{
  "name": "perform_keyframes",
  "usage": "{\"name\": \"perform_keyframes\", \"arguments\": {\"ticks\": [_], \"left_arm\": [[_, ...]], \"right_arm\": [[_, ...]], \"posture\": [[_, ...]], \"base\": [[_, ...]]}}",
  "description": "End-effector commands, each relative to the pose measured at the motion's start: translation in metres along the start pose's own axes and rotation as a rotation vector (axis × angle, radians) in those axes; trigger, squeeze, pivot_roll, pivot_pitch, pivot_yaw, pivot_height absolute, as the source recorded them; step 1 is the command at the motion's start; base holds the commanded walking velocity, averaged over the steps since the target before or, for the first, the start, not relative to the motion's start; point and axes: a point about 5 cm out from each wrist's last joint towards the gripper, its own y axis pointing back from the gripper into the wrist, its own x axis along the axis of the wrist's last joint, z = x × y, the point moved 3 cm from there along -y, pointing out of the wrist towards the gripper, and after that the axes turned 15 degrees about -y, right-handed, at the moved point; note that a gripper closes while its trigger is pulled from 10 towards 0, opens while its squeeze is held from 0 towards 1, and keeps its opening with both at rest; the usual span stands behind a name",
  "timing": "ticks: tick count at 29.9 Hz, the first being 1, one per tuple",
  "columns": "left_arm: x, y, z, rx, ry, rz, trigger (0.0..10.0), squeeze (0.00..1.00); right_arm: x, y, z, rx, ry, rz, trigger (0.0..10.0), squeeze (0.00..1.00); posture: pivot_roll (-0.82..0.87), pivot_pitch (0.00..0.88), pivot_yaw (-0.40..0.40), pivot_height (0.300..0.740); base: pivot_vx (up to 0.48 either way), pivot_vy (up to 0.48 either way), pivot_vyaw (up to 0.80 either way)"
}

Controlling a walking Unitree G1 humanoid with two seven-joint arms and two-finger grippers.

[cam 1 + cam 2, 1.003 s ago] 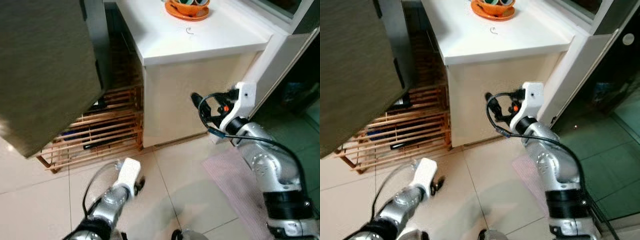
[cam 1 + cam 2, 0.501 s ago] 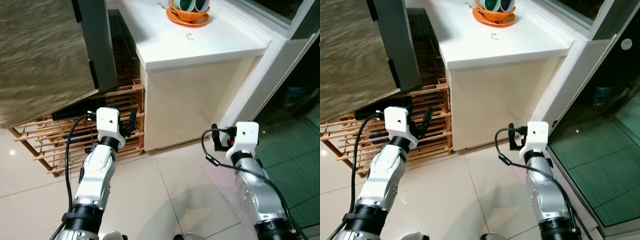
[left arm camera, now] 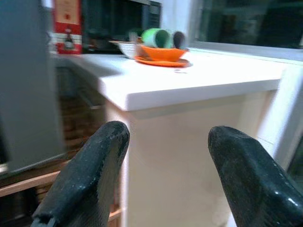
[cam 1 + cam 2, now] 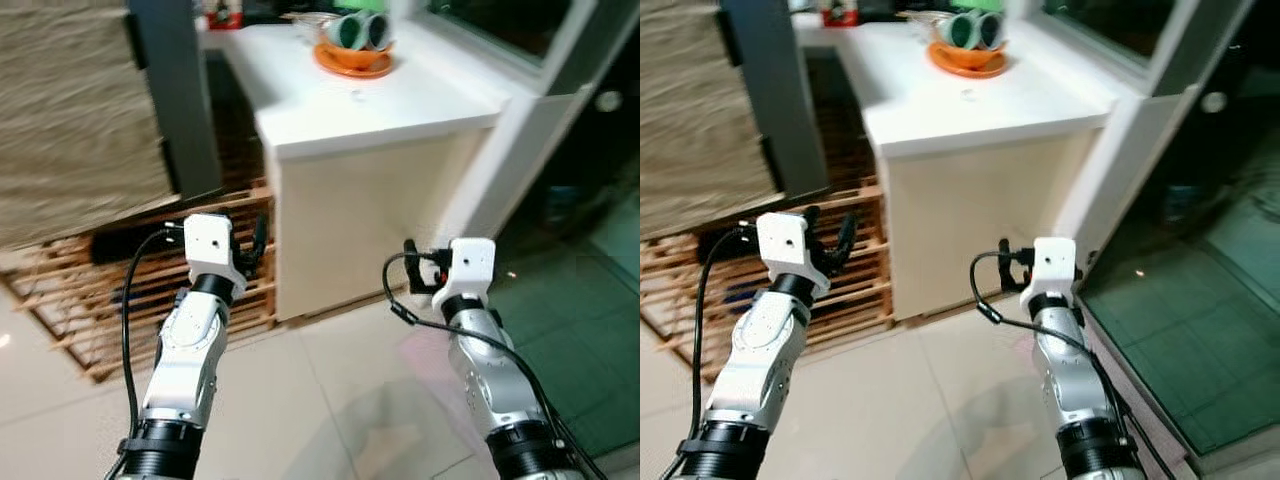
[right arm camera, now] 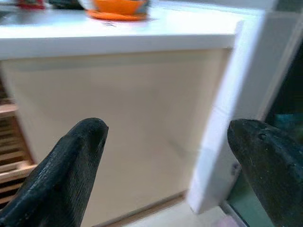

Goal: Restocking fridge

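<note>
Both arms are raised in front of a white counter (image 4: 380, 105) with a cream cabinet face (image 4: 360, 220). My left gripper (image 3: 168, 132) is open with nothing between its fingers. It is held before the wooden slatted rack (image 4: 95, 300) and the cabinet's left corner. My right gripper (image 5: 165, 126) is open and holds nothing. It faces the cabinet face near the white door post (image 4: 500, 160). A tall grey upright panel (image 4: 170, 95) stands left of the counter, beside a rough brownish surface (image 4: 60, 130); I cannot tell whether this is the fridge.
An orange dish (image 4: 355, 62) with green cups (image 4: 352, 30) sits far back on the counter, with a red box (image 3: 67, 26) behind it. A dark glass door (image 4: 590, 200) is at the right. Pale floor tiles (image 4: 320, 400) lie below the arms.
My left arm has come up from near the floor to in front of the rack. My right arm has dropped a little. The camera has tilted up and shifted.
</note>
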Motion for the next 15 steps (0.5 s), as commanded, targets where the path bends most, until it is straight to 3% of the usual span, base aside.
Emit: {"name": "perform_keyframes", "arguments": {"ticks": [1, 5, 12, 15], "left_arm": [[0.0, -0.002, 0.003, -0.009, -0.003, -0.013, 10.0, 0.0], [-0.004, -0.003, 0.007, -0.023, -0.038, -0.044, 10.0, 0.0], [-0.008, -0.006, 0.014, -0.051, -0.059, -0.073, 10.0, 0.0], [-0.007, -0.007, 0.013, -0.055, -0.052, -0.073, 10.0, 0.0]], "right_arm": [[-0.001, -0.003, 0.004, -0.011, -0.008, -0.009, 10.0, 0.0], [-0.004, -0.006, 0.003, -0.015, -0.021, -0.021, 10.0, 0.0], [-0.006, -0.008, 0.001, -0.009, -0.029, -0.026, 10.0, 0.0], [-0.006, -0.009, 0.002, -0.011, -0.03, -0.021, 10.0, 0.0]], "posture": [[0.0, 0.0, -0.05, 0.74], [0.0, 0.0, -0.05, 0.74], [0.0, 0.0, -0.054, 0.74], [0.0, 0.0, -0.054, 0.74]], "base": [[0.446, 0.0, 0.0], [0.408, 0.0, 0.2], [0.0, 0.0, 0.77], [0.0, 0.465, 0.75]]}}
